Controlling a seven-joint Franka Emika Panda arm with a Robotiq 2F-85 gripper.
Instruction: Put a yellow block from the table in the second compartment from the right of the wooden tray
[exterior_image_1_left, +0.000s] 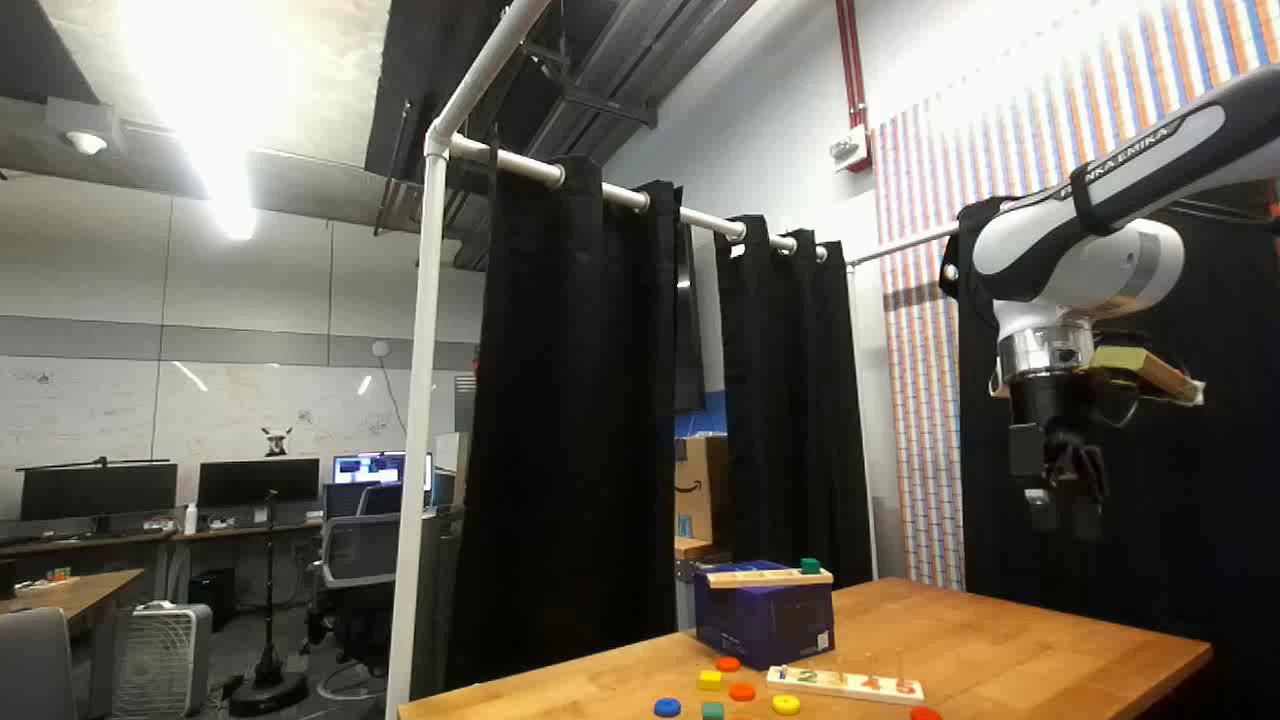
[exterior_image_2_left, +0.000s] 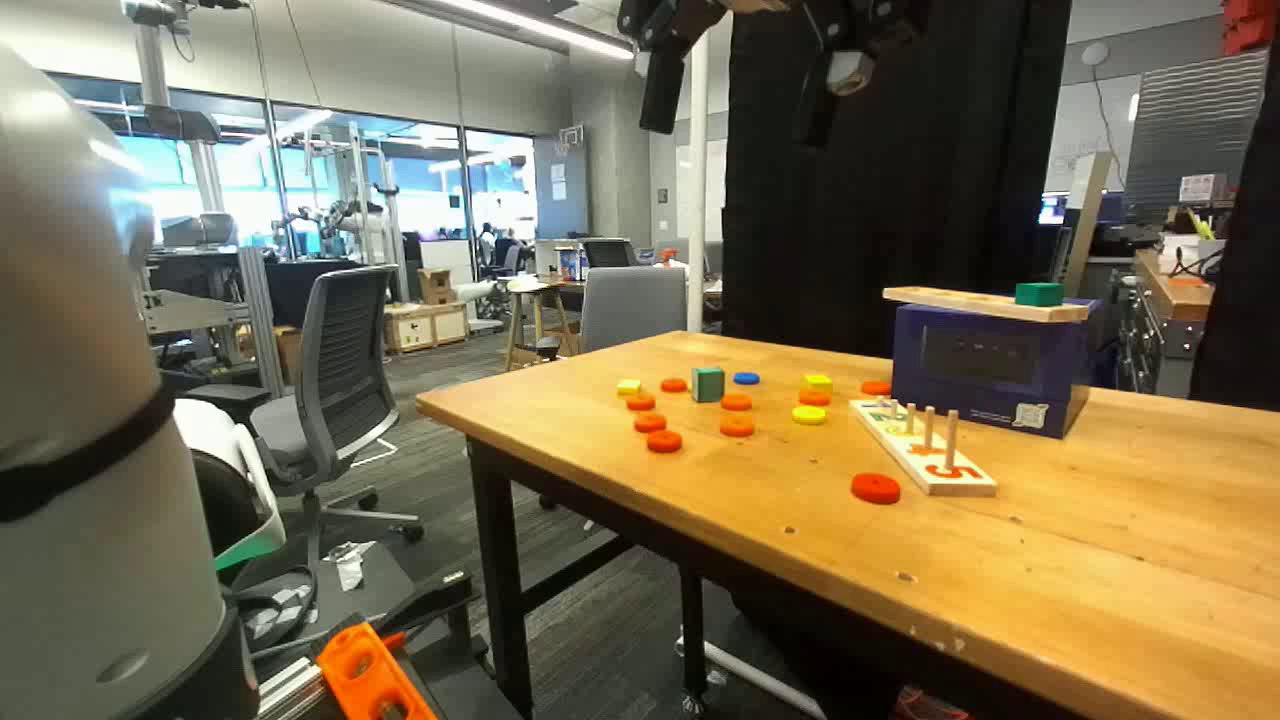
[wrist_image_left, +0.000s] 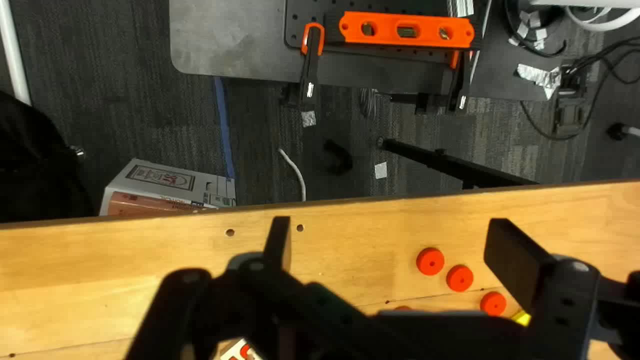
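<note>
The wooden tray (exterior_image_1_left: 748, 580) lies on top of the dark purple-blue box in both exterior views, also here (exterior_image_2_left: 940, 299). A green block (exterior_image_2_left: 1039, 294) sits at one end of it. Two yellow blocks lie on the table (exterior_image_2_left: 1130, 560): a near-edge yellow block (exterior_image_2_left: 628, 387) and another yellow block (exterior_image_2_left: 818, 383) among the rings. One yellow block (exterior_image_1_left: 709, 680) shows in an exterior view. In the wrist view a yellow block (wrist_image_left: 521, 318) is partly hidden behind a finger. My gripper (exterior_image_1_left: 1065, 520) is open and empty, high above the table; its fingers (wrist_image_left: 390, 222) are wide apart.
The purple-blue box (exterior_image_2_left: 985, 355) raises the tray. Before it stands a numbered peg board (exterior_image_2_left: 925, 455) with upright pegs. Several orange-red rings (exterior_image_2_left: 664, 441), a blue ring (exterior_image_2_left: 746, 378), a yellow ring (exterior_image_2_left: 809, 415) and a green block (exterior_image_2_left: 708, 384) lie around the table.
</note>
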